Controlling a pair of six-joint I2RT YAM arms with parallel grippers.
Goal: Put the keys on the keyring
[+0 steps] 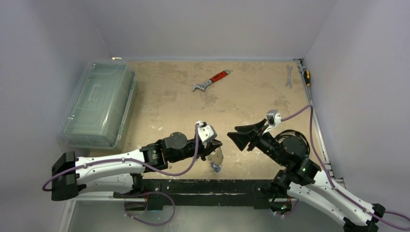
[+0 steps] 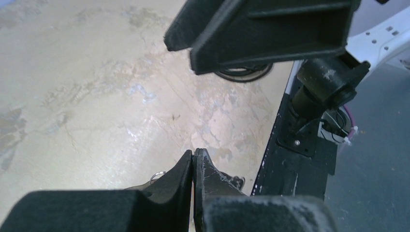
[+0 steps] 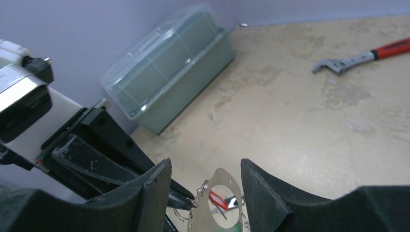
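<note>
The keyring, a flat silvery plate with a wide oval opening, hangs in front of the fingers of my right gripper, which is open and touches nothing. My left gripper is shut, and in the right wrist view its tips pinch the keyring's left edge, where small wire rings hang. A red-tagged key shows through the opening, with a bit of green below it. In the top view the keyring hangs under the left gripper, blue-tagged keys lie below it, and the right gripper faces it from the right.
A red-handled wrench lies at the back middle. A silver spanner and a screwdriver lie at the back right. A clear lidded box stands along the left wall. A coiled black cable sits behind the right gripper.
</note>
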